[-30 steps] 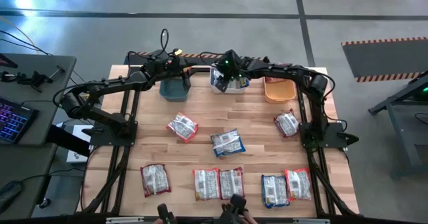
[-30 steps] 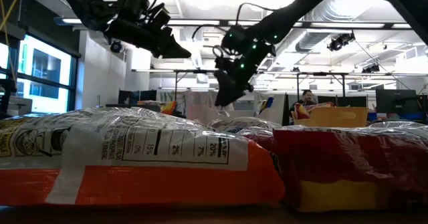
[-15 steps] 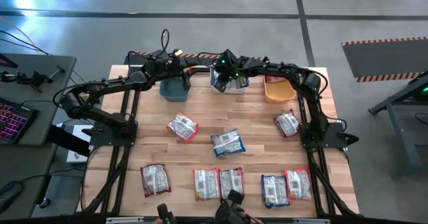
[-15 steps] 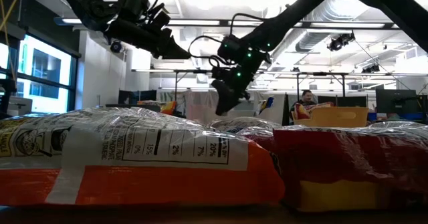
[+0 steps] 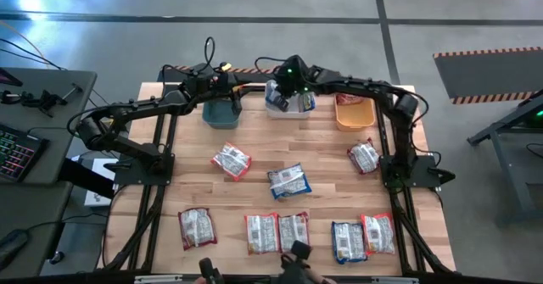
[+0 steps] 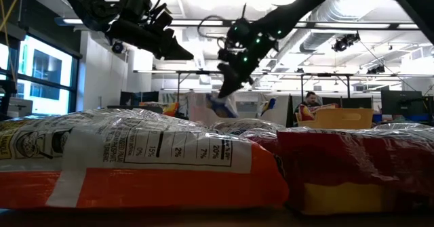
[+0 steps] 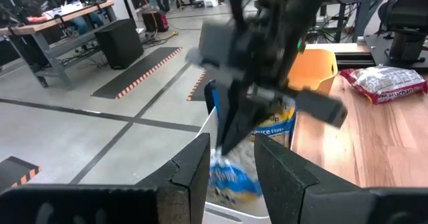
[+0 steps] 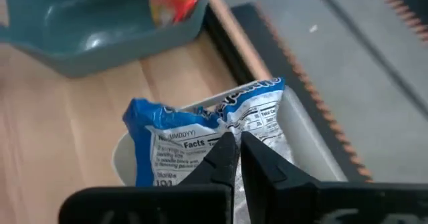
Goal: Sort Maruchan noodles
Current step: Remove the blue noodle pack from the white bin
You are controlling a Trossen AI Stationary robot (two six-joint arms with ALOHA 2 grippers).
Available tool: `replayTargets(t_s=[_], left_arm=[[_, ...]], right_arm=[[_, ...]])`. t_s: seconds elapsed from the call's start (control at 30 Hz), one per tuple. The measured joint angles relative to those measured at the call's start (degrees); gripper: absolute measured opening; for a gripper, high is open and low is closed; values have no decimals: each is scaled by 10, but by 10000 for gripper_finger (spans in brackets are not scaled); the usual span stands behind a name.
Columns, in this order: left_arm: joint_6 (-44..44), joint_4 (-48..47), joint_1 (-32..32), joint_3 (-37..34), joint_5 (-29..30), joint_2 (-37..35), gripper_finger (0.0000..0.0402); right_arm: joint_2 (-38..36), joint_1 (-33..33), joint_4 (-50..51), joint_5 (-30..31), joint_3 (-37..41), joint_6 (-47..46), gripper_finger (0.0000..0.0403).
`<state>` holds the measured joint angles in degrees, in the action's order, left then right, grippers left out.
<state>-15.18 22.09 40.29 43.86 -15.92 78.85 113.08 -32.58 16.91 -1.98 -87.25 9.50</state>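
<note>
Right claw (image 8: pixel 233 158): pressed together on a blue packet (image 8: pixel 200 137), above the white bin (image 5: pixel 287 106), 12 o'clock.
Left claw (image 7: pixel 231 170): partly spread, empty, over the teal bin (image 5: pixel 221 112).

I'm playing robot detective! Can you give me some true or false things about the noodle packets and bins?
1. The right tool is over the white bin. True.
2. The teal bin sits at the table's near edge. False: it sits at the far edge.
3. A blue packet is under the right tool. True.
4. The orange bin is between the other bins. False: the white bin is.
</note>
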Motion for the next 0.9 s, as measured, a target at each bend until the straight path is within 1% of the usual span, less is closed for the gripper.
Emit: replayTargets(t_s=[0.07,0.13,0.27,0.37,0.47,0.53,0.63,0.7,0.77,0.83,0.9], left_arm=[[0,0,0,0,0,0,106],[1,0,0,0,0,0,106],[1,0,0,0,0,0,106],[13,7,-1,0,-2,0,106],[23,17,-3,0,-10,0,106],[29,20,-6,0,-18,0,106],[31,22,-10,0,-19,0,106],[31,22,-13,0,-18,0,106],[31,23,-17,0,-18,5,106],[29,21,-18,0,-13,9,106],[26,23,-18,0,0,8,105]], right_arm=[[-29,0,-35,16,38,-4,0],[-63,0,-91,27,94,-17,0],[-133,-8,-239,18,240,-53,0],[-167,-16,-345,28,345,-96,0],[-181,-25,-471,42,422,-142,0],[-182,-31,-545,46,460,-183,0],[-178,-33,-619,55,502,-220,0],[-178,-34,-634,49,512,-225,0],[-178,-34,-632,12,512,-226,0],[-178,-32,-580,-33,485,-223,3],[-178,-24,-480,-45,434,-195,13]])
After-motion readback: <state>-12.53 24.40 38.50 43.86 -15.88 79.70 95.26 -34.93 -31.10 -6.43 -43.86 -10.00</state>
